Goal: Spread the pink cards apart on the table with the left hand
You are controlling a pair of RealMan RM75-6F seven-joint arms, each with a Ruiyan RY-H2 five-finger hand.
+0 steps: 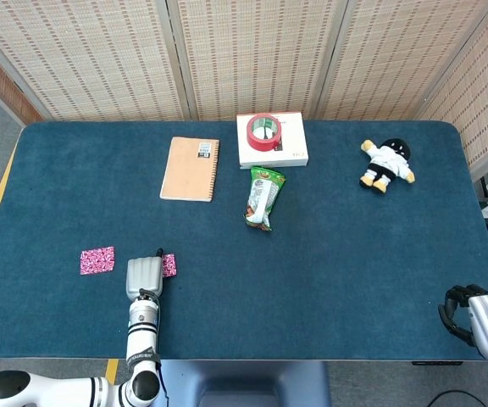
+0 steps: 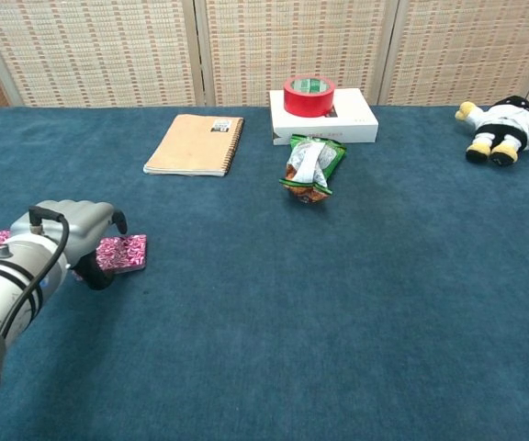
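Left hand (image 1: pixel 145 277) rests fingers-down on one pink card (image 2: pixel 123 252) near the table's (image 1: pixel 329 280) front left edge, pressing on it; whether it grips the card I cannot tell. Just to its left lies a second pink card (image 1: pixel 97 259), apart from the first. Right hand (image 1: pixel 479 315) hovers above the table's front right corner, fingers curled in, holding nothing. Farther back lie a notebook (image 1: pixel 191 169) and a snack packet (image 1: pixel 264 197).

Left robot hand (image 1: pixel 145 276) low, fingers curled down, right robot hand (image 1: pixel 484 316) curled at edge
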